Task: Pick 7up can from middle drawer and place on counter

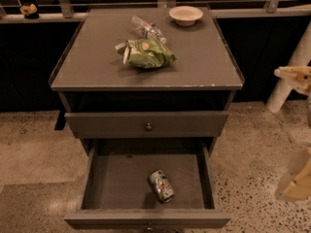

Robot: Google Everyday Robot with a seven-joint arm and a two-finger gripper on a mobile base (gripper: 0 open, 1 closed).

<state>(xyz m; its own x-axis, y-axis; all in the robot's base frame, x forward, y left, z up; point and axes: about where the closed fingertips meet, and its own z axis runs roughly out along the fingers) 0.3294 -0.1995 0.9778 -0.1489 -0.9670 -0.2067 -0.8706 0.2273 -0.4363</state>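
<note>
A speckled floor is seen around the grey desk. The claw is held beyond the desk's right side; it is open. Well down-left of it, the 7up can is laid on its side in the open middle drawer. Left of the claw, a chip bag, bottle and bowl are set on the desk.

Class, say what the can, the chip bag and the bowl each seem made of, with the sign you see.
The can: probably metal, shiny silver-and-green skin with glints. The chip bag: likely thin plastic film, crinkled and glossy. The bowl: pale, matte, smooth; ceramic, plastic or paper, unclear. The gripper is at the right edge, away from all three.
</note>
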